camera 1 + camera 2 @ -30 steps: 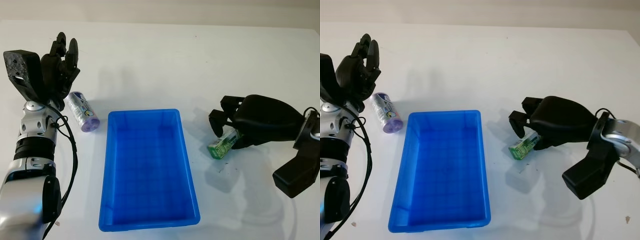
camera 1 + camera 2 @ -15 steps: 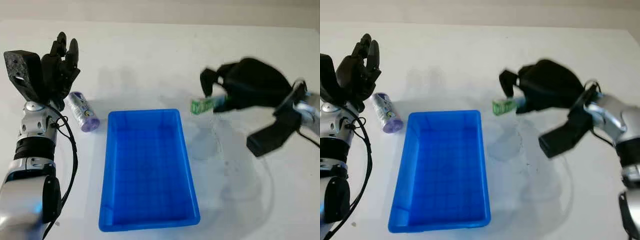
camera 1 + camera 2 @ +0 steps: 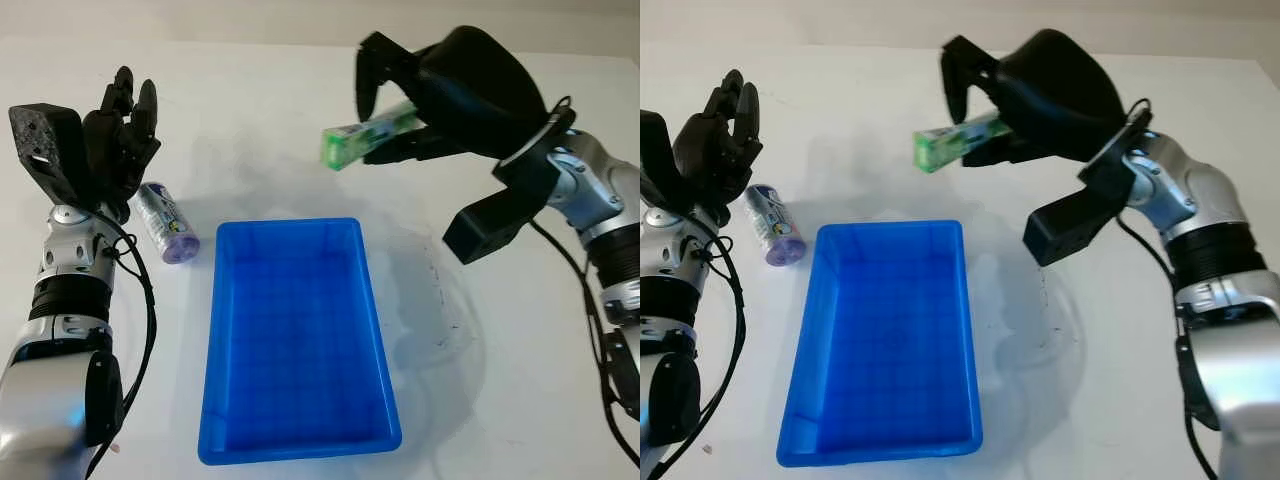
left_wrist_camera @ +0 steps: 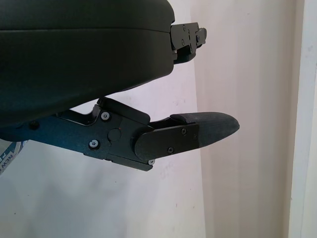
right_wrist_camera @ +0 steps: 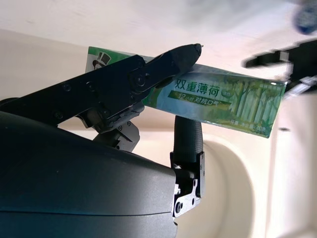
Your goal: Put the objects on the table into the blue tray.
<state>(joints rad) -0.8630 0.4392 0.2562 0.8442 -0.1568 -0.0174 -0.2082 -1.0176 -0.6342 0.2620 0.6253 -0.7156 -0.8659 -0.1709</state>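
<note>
Left hand (image 3: pixel 118 135) is raised at the far left above the bench (image 3: pixel 500 400), open, holding nothing; just beside it a purple-capped tube (image 3: pixel 166 222) lies on its side on the bench, close to the tray's left far corner but outside it. Blue tray (image 3: pixel 372 330) sits mid-bench with nothing visible in it. Right hand (image 3: pixel 400 100) is up in the air near the tray's far rim, fingers (image 5: pixel 148 74) closed on a green box (image 3: pixel 368 133), pinching it across its long faces; the box is roughly level, one end jutting out toward the left past the fingers. Risks as judged: the box is not over the tray interior but past the far edge, so release here likely drops it on the bench behind the tray. It is also held high, so a drop from this height could bounce it off the floor or rim and out. The grip looks narrow on a slick carton, with a long free end; a quick swing may twist or slip it. The tube is round, so a nudge by the left hand could roll it away.
</note>
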